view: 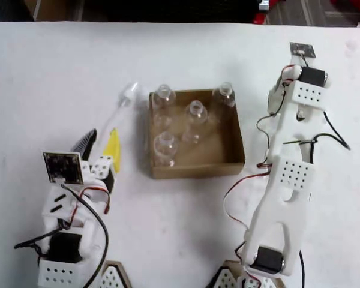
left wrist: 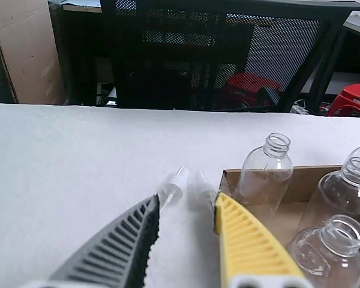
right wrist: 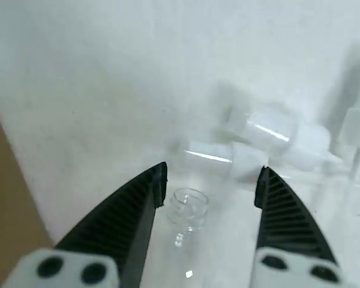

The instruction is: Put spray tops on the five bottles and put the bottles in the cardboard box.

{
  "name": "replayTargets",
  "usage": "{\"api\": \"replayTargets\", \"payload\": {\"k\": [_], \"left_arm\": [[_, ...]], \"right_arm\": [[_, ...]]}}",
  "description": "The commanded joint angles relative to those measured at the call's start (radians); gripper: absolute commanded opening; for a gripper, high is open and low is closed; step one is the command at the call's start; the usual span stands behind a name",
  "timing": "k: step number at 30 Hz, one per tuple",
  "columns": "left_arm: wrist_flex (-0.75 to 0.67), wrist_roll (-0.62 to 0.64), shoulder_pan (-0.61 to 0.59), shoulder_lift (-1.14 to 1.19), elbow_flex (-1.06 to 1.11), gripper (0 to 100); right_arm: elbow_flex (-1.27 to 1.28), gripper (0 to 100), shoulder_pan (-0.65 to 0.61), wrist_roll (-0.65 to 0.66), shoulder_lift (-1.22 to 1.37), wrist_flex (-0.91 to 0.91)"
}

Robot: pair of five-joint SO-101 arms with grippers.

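The cardboard box (view: pixel 234 161) sits mid-table with several clear, uncapped bottles (view: pixel 195 113) standing in it. White spray tops (view: pixel 127 95) lie on the table just left of the box. My left gripper (view: pixel 102 137) is open, its grey and yellow fingers pointing at these spray tops (left wrist: pixel 177 187) a short way ahead, nothing between them. In the left wrist view the box (left wrist: pixel 300 180) and its bottles (left wrist: pixel 269 171) are beside the yellow finger. My right gripper (right wrist: pixel 213 174) is open above the table over a clear bottle (right wrist: pixel 189 210), blurred and lying down.
The right arm (view: pixel 288 174) stretches along the box's right side toward the table's far right corner. More white spray tops (right wrist: pixel 354 129) lie past the right gripper. White tabletop surrounds the box; a chair and clutter stand beyond the far edge.
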Motion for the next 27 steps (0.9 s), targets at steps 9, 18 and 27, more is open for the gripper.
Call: {"api": "replayTargets", "payload": {"k": [9, 18, 27], "left_arm": [[-0.025, 0.003, 0.015, -0.015, -0.005, 14], [-0.025, 0.003, 0.015, -0.015, -0.005, 14], [-0.025, 0.003, 0.015, -0.015, -0.006, 14]], "right_arm": [[-0.048, 1.9, 0.013, 0.011, 0.038, 0.025], [-0.037, 1.6, 0.016, 0.015, -0.056, 0.030], [0.173, 25.1, 0.008, 0.017, -0.216, 0.033]]}}
